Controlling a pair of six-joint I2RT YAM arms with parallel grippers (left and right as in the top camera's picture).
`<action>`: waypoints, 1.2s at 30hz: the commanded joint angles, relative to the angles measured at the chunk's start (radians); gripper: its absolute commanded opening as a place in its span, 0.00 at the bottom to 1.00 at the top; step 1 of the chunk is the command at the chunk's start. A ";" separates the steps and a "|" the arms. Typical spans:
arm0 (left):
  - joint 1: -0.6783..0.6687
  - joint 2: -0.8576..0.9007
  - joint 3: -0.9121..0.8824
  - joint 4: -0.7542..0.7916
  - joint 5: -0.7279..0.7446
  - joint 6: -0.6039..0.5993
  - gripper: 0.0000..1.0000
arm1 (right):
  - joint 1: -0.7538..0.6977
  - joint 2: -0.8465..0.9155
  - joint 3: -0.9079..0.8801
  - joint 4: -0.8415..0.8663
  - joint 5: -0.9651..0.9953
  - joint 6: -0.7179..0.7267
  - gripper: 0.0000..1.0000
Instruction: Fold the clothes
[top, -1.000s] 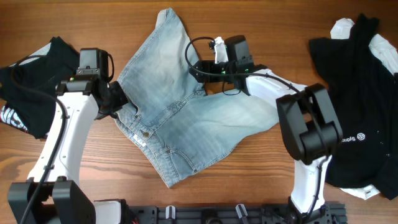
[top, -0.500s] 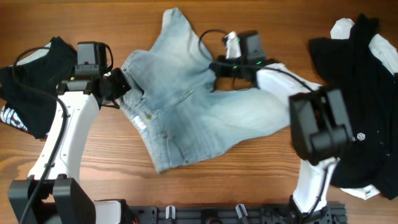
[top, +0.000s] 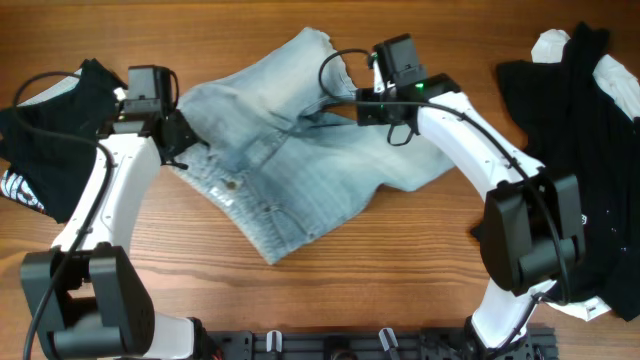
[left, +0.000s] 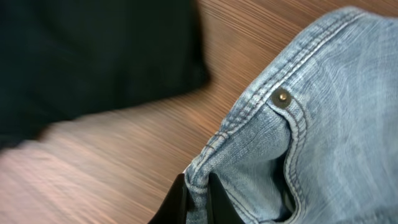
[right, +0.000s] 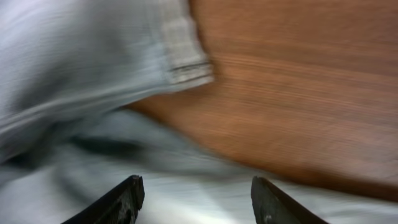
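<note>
Light blue denim shorts (top: 300, 175) lie crumpled in the middle of the wooden table, the waistband toward the front left. My left gripper (top: 183, 137) is at their left edge. In the left wrist view its fingers (left: 198, 196) are shut on a fold of the waistband corner of the shorts (left: 323, 124), near a rivet. My right gripper (top: 347, 105) hovers over the shorts' far side. In the blurred right wrist view its fingers (right: 198, 202) are wide open over the denim (right: 87, 68), holding nothing.
A black garment with white print (top: 40, 140) lies at the left edge, close behind my left arm. A pile of black and white clothes (top: 580, 150) fills the right side. Bare wood (top: 400, 270) shows in front of the shorts.
The shorts have swung and bunched up; the far leg still points back, but leans more to the right. My left gripper has moved back with the waistband. My right gripper has shifted right.
</note>
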 joint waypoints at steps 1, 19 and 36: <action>0.037 0.000 0.000 0.007 -0.128 0.000 0.06 | -0.029 0.001 0.002 0.086 -0.076 -0.043 0.63; 0.037 0.000 0.000 0.046 0.172 0.004 0.56 | -0.023 0.278 0.002 0.429 -0.430 0.236 0.72; 0.037 0.000 0.000 -0.023 0.171 0.004 0.58 | -0.117 0.286 0.002 0.711 -0.732 0.708 0.82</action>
